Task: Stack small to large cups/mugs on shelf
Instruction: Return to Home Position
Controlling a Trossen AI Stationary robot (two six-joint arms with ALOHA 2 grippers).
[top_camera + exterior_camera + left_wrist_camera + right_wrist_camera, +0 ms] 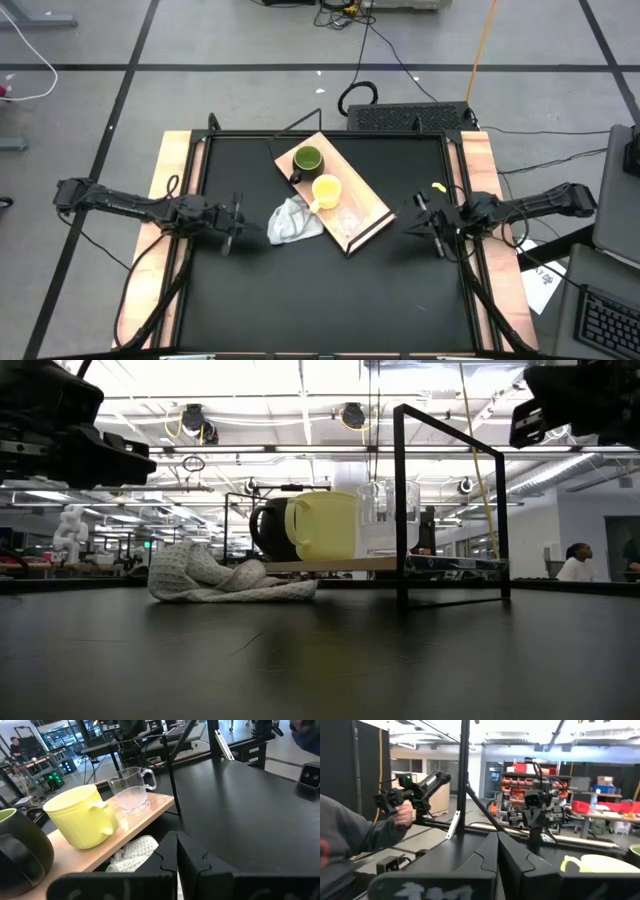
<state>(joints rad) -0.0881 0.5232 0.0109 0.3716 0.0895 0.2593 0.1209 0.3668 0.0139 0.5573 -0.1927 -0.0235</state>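
Shelf [372,200] sits diagonally on the table [300,300], bearing dark green mug [307,160], yellow mug [326,190] and glass cup [350,217] in a row. The glass, faint from above, shows plainly in the left wrist view. Wrist views show left gripper [238,222] and right gripper [415,228] with fingers pressed together, at opposite sides.

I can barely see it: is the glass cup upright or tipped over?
Upright: the glass cup stands on its base on the shelf, mouth up, handle sideways, beside the yellow mug.
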